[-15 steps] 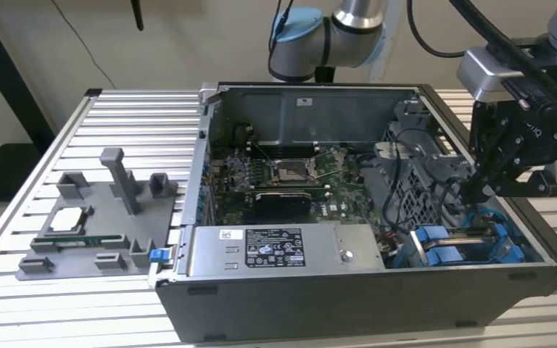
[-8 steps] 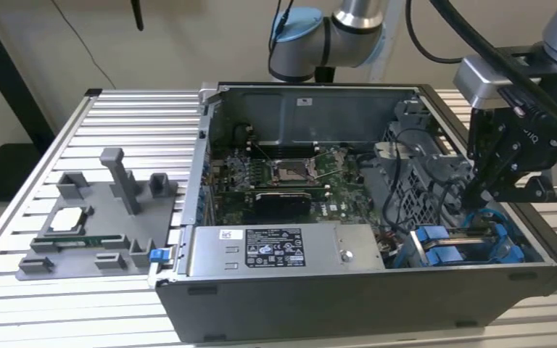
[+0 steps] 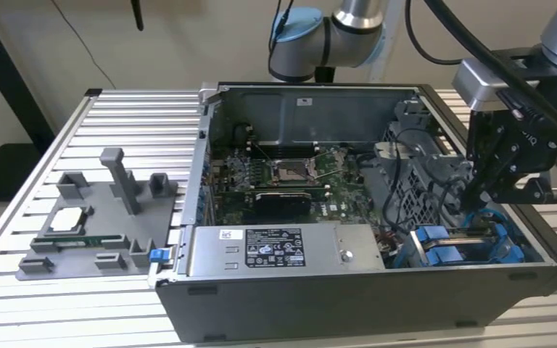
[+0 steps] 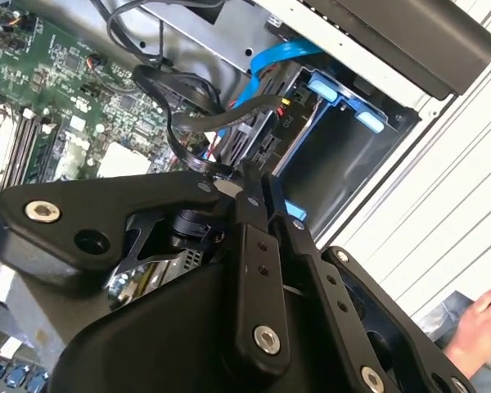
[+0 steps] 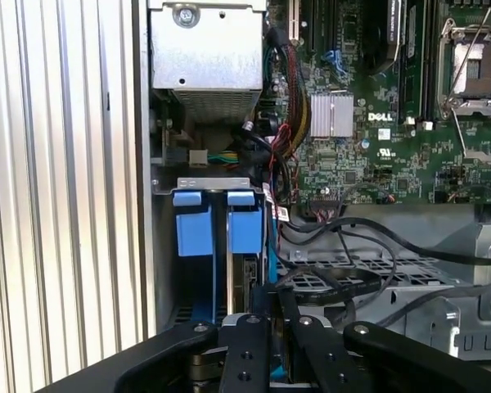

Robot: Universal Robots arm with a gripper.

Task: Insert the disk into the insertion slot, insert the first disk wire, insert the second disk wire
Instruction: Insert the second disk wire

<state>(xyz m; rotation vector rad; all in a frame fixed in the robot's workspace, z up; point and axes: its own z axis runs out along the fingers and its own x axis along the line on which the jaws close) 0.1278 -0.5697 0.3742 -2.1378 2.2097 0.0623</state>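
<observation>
claw [image 3: 474, 194] hangs inside the open computer case [image 3: 356, 304], at the exterior view's right, just above the corner where the blue tabs sit. in both wrist views its two black fingers [image 4: 258, 246] stand close together, near parallel, pinched on what looks like a dark cable connector [image 4: 237, 168] at their tips; i cannot tell for sure whether the grip is firm. insertion slot [image 5: 209, 246] lies just ahead of and below the fingertips in the first wrist view, two bright blue tabs [image 5: 193, 221] side by side at its mouth, its long axis running away from the claw toward the case wall. a thin edge between the tabs may be the disk [image 5: 247, 282] already seated in the bay, its blue frame showing; too little of it shows to be certain. in the second wrist view the bay beside it [image 4: 344, 155] looks hollow and dark. obstacles: a tangle of black cables [image 5: 344, 246] and a flat blue ribbon cable [image 4: 270, 70] drape right across the approach, touching or nearly touching the fingers. grey power-supply box [image 3: 278, 250] sits along the case front, apart from the claw. motherboard [image 3: 289, 177] lies further in. on the slatted counter [image 3: 114, 109], a grey parts fixture [image 3: 95, 232] stands well apart. a person's hand [image 4: 483, 323] shows at the edge of the second wrist view.
</observation>
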